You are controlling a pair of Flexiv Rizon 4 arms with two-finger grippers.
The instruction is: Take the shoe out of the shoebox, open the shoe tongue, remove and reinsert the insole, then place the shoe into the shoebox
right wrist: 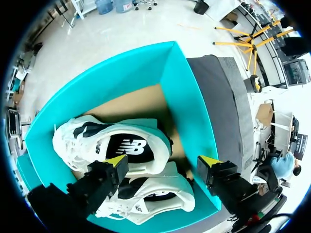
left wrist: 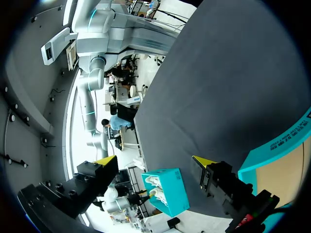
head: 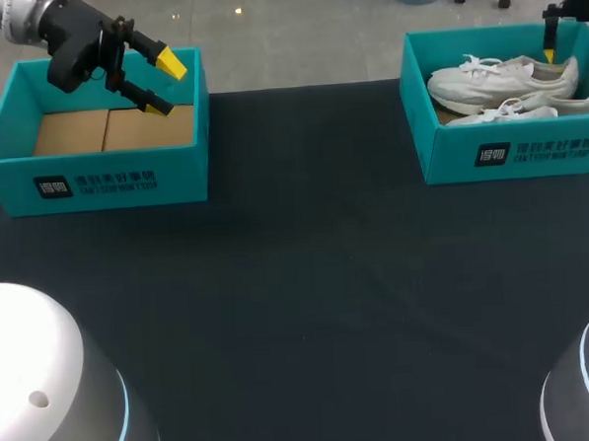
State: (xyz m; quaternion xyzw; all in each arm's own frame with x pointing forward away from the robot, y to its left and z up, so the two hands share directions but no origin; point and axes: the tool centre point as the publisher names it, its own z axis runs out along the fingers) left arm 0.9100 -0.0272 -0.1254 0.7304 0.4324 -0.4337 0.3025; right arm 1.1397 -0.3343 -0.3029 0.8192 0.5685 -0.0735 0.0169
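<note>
Tabletop (head: 307, 279), dark cloth, carrying two teal boxes well apart at its far corners. Shoebox (head: 508, 155), far right, holding a pair of white shoes that lie touching; risk: light card walls, likely to slide or lift along with a shoe if the sole drags on the rim. Second shoebox (head: 95, 182), far left, showing only its brown card floor; no part in the hazard as things stand. Upper shoe (right wrist: 112, 143), upright toward the box's far wall, laces loose; risk: laces may snag on a finger or on the neighbouring shoe. Lower shoe (right wrist: 155, 194), pressed against the first at the near wall; risk: a wide grasp could take both shoes at once, or pinch one and tip the other out. Right gripper (right wrist: 163, 161), hanging over the filled box, fingers (right wrist: 221, 177) spread wide with nothing between them, one tip over the shoes, the other close beside the box's side wall; risk, as judged: a straight descent could land that finger on the wall and crush or shove the box. Left gripper (head: 163, 85), above the second shoebox, fingers apart, holding nothing.
</note>
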